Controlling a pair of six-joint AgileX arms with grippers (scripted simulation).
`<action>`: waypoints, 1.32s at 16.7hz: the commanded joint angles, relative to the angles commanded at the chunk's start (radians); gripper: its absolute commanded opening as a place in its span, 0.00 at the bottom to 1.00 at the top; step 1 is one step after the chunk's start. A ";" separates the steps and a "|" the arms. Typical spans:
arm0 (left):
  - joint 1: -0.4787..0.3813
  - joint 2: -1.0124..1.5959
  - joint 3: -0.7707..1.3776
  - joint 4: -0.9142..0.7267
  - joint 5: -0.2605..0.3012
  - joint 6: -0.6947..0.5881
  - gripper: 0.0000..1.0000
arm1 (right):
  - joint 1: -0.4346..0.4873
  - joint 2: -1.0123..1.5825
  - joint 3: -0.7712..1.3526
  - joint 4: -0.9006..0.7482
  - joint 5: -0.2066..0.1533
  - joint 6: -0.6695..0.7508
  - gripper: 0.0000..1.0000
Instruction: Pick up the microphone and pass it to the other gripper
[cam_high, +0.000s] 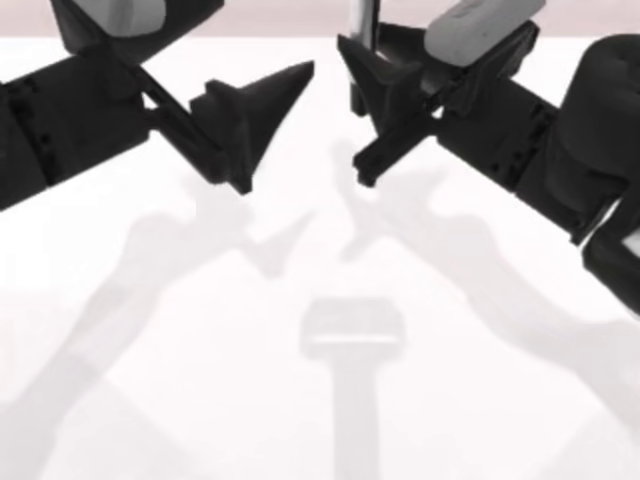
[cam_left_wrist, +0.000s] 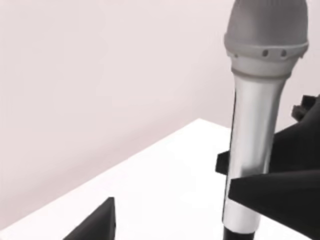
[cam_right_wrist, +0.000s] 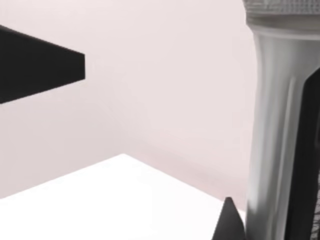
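Our right gripper (cam_high: 362, 85) clenches its jaws on the upright microphone (cam_left_wrist: 260, 120) while our left gripper (cam_high: 270, 130) waits near it, jaws released.

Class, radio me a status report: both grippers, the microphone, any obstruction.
Right gripper shut on upright silver-bodied, grey-mesh-headed microphone, raised. Left gripper open, facing it, apart. Nothing between them.

A plain white table (cam_high: 200, 400) spreads beneath the pincers, crossed by soft grey shadows. Beyond them, past its far edge, rises a bare pale pinkish wall (cam_left_wrist: 100, 75).
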 joint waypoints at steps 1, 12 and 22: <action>-0.001 0.003 0.002 0.001 0.001 0.000 1.00 | 0.000 0.000 0.000 0.000 0.000 0.000 0.00; -0.105 0.276 0.190 0.083 -0.099 -0.004 1.00 | 0.000 0.000 0.000 0.000 0.000 0.000 0.00; -0.154 0.379 0.268 0.116 -0.145 -0.006 0.85 | 0.000 0.000 0.000 0.000 0.000 0.000 0.00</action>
